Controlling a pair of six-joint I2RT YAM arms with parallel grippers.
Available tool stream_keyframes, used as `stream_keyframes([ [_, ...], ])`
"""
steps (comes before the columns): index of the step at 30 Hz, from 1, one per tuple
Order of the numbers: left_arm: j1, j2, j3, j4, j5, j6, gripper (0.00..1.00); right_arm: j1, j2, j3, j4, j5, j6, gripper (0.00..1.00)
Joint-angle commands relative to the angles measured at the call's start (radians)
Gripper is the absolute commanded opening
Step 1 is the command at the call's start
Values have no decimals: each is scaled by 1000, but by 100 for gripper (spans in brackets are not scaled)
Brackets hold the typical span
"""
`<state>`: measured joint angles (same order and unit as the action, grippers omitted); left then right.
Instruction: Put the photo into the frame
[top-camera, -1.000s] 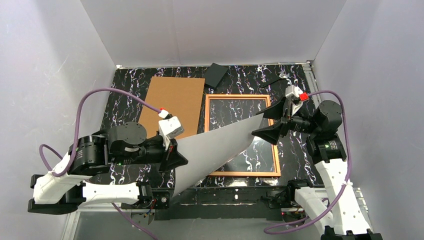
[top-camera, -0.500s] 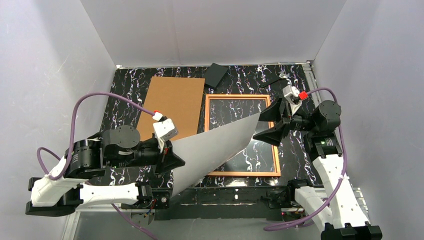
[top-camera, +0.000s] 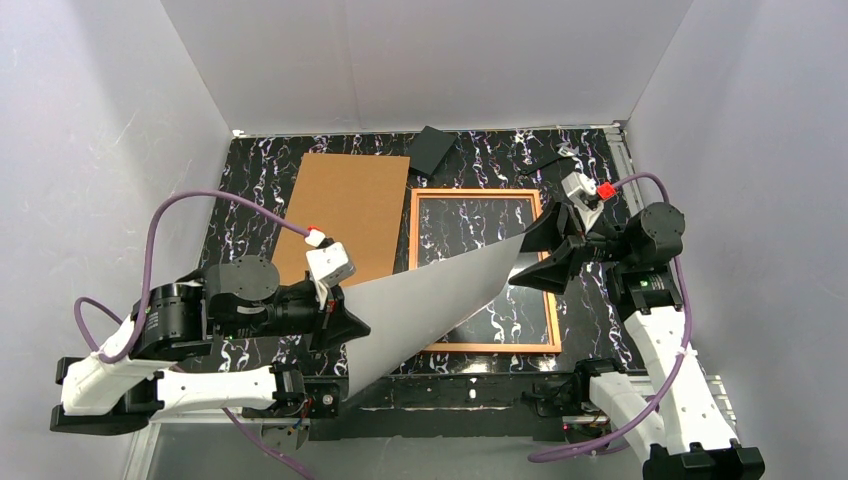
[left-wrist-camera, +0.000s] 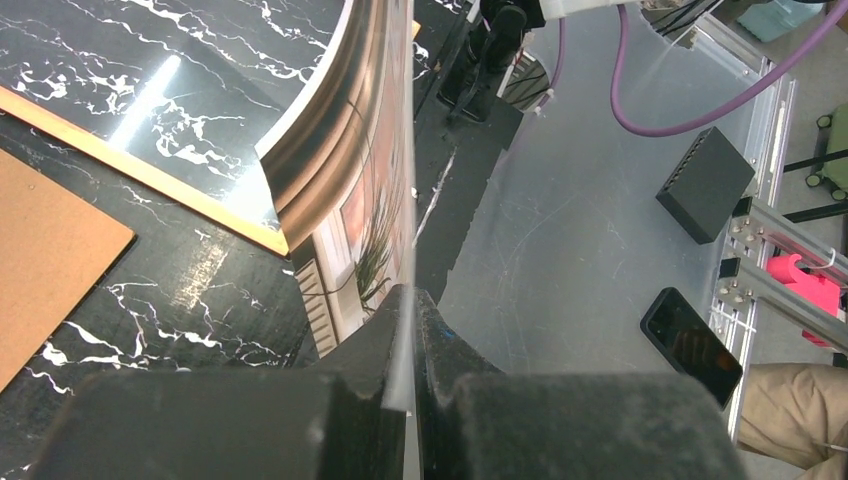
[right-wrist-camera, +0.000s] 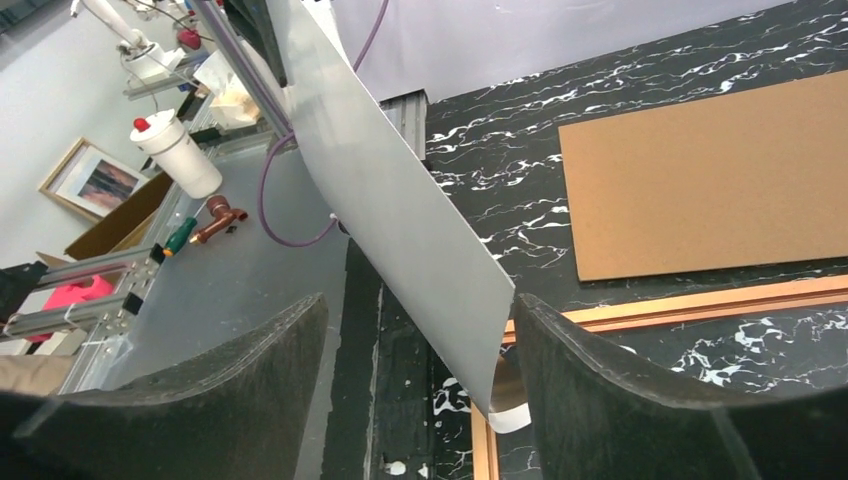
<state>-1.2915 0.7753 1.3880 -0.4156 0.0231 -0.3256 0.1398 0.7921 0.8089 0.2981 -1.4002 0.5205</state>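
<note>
The photo (top-camera: 430, 305) hangs in the air, grey back up, slanting over the frame's near left part. Its printed side with the plant shows in the left wrist view (left-wrist-camera: 365, 215). My left gripper (top-camera: 343, 318) is shut on the photo's left edge (left-wrist-camera: 405, 345). The orange-red frame (top-camera: 412, 225) lies flat on the black marbled table, a clear sheet inside it. My right gripper (top-camera: 545, 250) is open, its jaws wide apart around the photo's far right corner (right-wrist-camera: 480, 330) without touching it.
A brown cardboard board (top-camera: 345, 210) lies left of the frame, also in the right wrist view (right-wrist-camera: 700, 180). A small black piece (top-camera: 432, 148) lies at the back. Grey walls enclose the table. Purple cables loop from both arms.
The left gripper has drawn the photo a little left and lower. The right gripper has moved slightly forward around the photo's corner, still open.
</note>
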Motion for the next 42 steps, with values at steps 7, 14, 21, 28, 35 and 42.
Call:
stream_keyframes([
  [7, -3, -22, -36, 39, -9, 3, 0, 17, -38, 40, 5, -53, 25, 28],
  [14, -3, -38, -50, 42, -62, -1, 0, 18, -60, 52, -50, -37, -10, 12],
  [21, -3, -74, -95, 70, -121, -15, 53, 18, -64, 74, -100, -26, -36, 1],
  [28, -3, -110, -142, 92, -221, -12, 98, 17, -49, 136, -187, 44, -51, 1],
  [35, -3, -151, -156, 61, -518, 40, 98, 18, -2, 322, -430, 221, -111, 1],
  [42, -3, -133, -183, 21, -690, 137, 98, 17, 72, 538, -704, 340, -291, 1],
])
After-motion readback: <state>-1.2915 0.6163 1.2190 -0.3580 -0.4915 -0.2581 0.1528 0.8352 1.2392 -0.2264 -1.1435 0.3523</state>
